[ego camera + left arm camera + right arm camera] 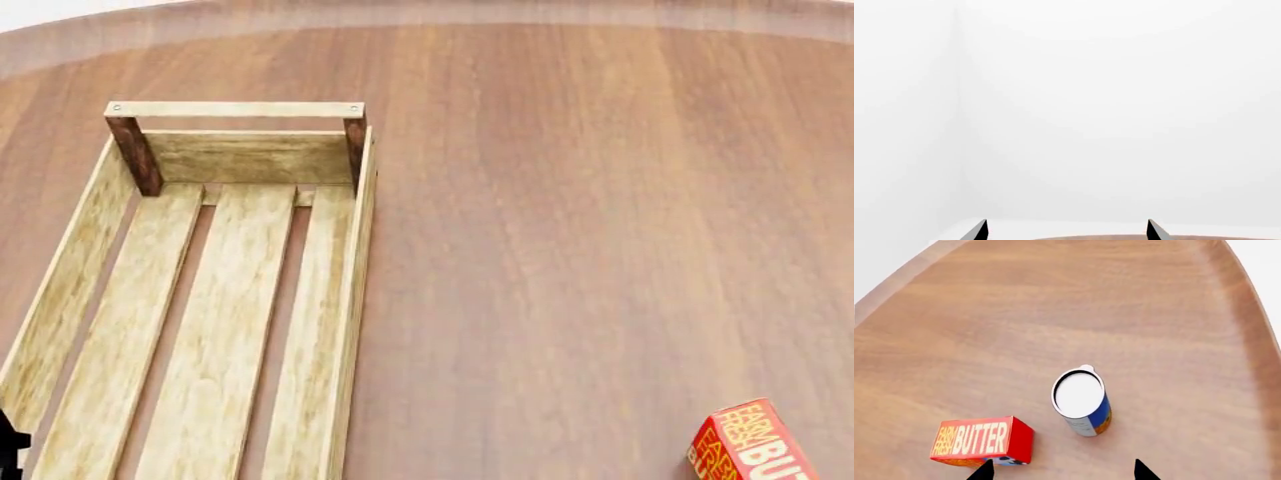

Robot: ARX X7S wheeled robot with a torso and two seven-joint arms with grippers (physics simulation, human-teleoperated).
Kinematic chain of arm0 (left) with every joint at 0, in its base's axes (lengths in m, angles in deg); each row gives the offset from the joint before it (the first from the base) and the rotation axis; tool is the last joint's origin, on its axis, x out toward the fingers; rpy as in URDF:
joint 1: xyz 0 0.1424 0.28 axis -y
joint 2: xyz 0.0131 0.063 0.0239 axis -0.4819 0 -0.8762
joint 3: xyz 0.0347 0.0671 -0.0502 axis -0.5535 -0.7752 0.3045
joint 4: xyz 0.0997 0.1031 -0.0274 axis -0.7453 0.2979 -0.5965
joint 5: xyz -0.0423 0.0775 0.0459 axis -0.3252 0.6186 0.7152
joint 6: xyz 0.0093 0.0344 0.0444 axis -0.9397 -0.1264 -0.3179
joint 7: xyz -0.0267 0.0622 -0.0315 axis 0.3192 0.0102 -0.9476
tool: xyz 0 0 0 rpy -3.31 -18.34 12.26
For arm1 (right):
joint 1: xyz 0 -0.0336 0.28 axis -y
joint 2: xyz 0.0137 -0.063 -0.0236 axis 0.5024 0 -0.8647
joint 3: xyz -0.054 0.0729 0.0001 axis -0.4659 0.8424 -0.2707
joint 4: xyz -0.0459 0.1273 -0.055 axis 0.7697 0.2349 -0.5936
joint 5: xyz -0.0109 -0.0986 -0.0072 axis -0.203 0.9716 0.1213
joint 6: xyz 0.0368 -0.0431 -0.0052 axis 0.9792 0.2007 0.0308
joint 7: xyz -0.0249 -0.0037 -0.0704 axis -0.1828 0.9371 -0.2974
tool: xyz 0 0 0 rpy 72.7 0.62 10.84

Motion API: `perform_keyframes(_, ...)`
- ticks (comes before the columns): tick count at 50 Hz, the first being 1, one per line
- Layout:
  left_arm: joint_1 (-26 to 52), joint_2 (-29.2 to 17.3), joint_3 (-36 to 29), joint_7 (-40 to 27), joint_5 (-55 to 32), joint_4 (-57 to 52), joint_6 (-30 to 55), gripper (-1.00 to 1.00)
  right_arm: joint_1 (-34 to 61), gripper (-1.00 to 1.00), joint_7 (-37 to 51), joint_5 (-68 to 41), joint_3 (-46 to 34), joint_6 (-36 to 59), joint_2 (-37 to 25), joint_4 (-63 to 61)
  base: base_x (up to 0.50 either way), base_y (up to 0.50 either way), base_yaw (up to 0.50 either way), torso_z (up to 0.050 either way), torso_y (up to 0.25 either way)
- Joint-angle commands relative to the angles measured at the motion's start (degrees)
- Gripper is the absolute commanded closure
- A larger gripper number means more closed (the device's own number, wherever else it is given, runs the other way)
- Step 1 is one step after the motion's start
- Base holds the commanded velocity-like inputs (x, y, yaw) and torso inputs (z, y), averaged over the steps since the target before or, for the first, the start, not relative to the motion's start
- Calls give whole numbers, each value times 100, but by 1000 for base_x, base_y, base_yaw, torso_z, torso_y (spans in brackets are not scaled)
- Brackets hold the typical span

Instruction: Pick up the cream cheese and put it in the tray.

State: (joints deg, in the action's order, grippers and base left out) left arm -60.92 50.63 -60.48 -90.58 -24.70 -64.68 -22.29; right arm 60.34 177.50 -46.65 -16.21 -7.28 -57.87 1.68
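Note:
Of the cream cheese (pixel 1002 460) only a thin white-and-blue sliver shows in the right wrist view, sticking out from under the near edge of the red butter box (pixel 981 439). My right gripper (pixel 1063 471) is open above the table, and one fingertip is close beside that sliver with nothing between the fingers. The light-wood slatted tray (pixel 354 300) lies at the left of the head view with nothing in it. My left gripper (pixel 1067 231) is open, faces a white wall and holds nothing.
A blue-and-white can (pixel 1081 400) stands upright a little beyond the butter box. The butter box (pixel 754 445) also shows at the head view's lower right corner. The round brown table's edge (pixel 1247 340) curves past the can.

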Motion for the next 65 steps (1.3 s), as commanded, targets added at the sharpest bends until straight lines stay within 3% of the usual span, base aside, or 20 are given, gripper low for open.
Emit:
perform_keyframes(1,-17,1,17,-8,-30,0,-28,-100,-503,-100,0,108,-434,-415,38,0,0,0,0,0,0)
perform_keyframes(5,7,-2,8,-17,-38,0,10,-100,-701,-100,0,283,-822,-569,42,0,0,0,0,0,0)
perform_keyframes(51,22,-4,-57,-30,-18,0,21,-100,-1665,-100,0,406,-2177,-1123,45,40,0,0,0,0,0)
perform_keyframes(65,-21,0,-25,-24,-34,0,-39,-100,-1464,-100,0,481,-2718,-921,45,321,0,0,0,0,0)
